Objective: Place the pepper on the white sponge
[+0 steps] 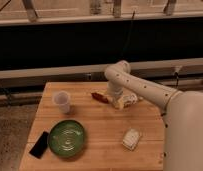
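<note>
The pepper [99,96] is a slim dark red piece lying on the wooden table [100,125] at the back middle. My gripper [113,99] is low over the table just right of the pepper's right end, below the bent white arm [140,87]. I cannot tell whether it touches the pepper. The white sponge [131,139] is a small cream block lying apart at the front right of the table, well in front of the gripper.
A clear bottle with a white label [127,101] lies just right of the gripper. A translucent cup [61,101] stands at the back left. A green bowl [67,138] and a black phone [39,144] are at the front left. A dark wall with rails is behind.
</note>
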You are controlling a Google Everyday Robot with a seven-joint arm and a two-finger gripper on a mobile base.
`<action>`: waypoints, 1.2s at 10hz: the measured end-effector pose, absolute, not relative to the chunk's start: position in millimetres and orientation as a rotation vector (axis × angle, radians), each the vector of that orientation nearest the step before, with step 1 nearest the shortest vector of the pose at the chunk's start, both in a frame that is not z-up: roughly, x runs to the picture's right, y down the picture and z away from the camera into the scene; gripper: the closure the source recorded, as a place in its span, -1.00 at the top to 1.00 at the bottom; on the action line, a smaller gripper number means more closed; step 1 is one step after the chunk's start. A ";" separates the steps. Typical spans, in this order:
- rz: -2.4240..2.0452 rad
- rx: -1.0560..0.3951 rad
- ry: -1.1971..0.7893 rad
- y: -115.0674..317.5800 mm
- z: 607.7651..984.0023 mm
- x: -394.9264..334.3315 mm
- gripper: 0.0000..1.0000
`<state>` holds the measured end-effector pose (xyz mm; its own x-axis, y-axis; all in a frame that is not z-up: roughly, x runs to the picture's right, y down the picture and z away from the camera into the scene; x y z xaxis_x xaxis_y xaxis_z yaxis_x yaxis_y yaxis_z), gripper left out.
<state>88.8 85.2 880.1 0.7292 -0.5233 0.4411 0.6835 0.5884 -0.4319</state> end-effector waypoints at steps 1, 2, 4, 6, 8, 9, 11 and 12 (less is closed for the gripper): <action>-0.739 -0.615 -0.289 81.8 880.3 82.9 0.60; -0.766 -0.614 -0.296 79.0 880.8 75.4 0.60; -0.866 -0.624 -0.341 77.3 882.6 47.3 0.60; -0.982 -0.636 -0.409 77.8 888.4 21.5 0.60; -1.041 -0.646 -0.444 75.6 895.9 12.5 0.60; -1.061 -0.647 -0.457 74.6 898.6 8.5 0.60; -1.114 -0.642 -0.487 67.7 907.8 1.7 0.60; -1.129 -0.635 -0.498 63.3 911.8 2.9 0.60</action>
